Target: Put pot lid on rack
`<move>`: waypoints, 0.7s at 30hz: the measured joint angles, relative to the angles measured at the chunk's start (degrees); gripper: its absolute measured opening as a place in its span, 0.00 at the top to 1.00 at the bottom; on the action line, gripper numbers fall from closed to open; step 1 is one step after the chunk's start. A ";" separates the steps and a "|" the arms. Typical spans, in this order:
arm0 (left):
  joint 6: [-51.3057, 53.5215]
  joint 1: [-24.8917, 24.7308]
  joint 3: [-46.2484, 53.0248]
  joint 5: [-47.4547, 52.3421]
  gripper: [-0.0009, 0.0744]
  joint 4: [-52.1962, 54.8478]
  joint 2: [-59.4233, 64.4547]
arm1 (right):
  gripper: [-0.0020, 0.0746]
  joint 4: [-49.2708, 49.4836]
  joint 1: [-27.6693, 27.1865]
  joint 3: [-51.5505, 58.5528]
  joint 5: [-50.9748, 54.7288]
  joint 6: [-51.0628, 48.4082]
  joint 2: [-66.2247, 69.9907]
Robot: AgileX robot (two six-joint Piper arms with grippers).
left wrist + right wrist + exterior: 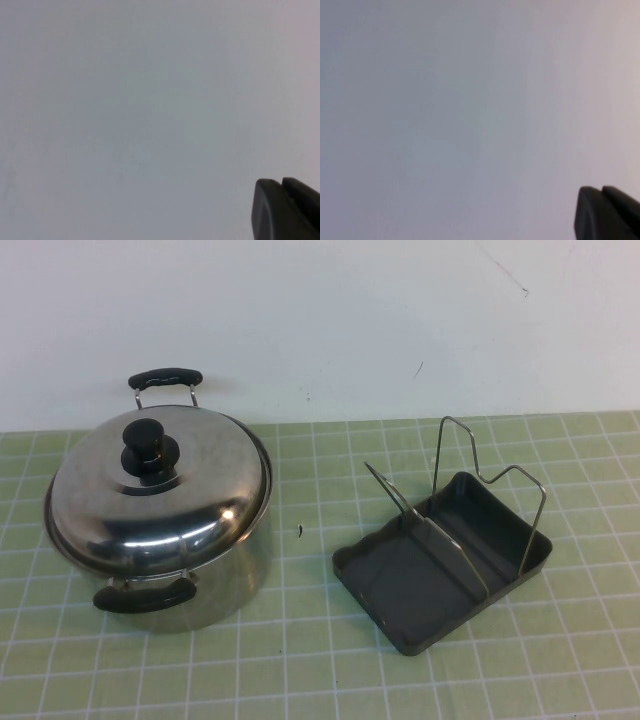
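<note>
Since nothing's started, the round shiny steel pot lid [160, 502] sits on its pot [190, 580]; the dark grey wire-upright rack [445, 565] waits beside; left gripper [285, 210] and right gripper [606, 212] face blank wall, both empty

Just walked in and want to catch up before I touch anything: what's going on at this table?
Nothing is being handled right now. The pot lid sits on the steel pot at the table's left, and the rack stands apart to its right with nothing on it, so the lid has not yet gone to the rack. Neither arm shows in the high view. The left gripper and right gripper each appear only as a dark corner in their own wrist views, facing a blank pale surface.
</note>
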 joint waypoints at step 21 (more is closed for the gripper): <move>-4.42 0.03 -27.08 35.17 0.99 -4.88 22.78 | 0.98 -7.41 0.00 -13.83 37.64 -4.33 0.00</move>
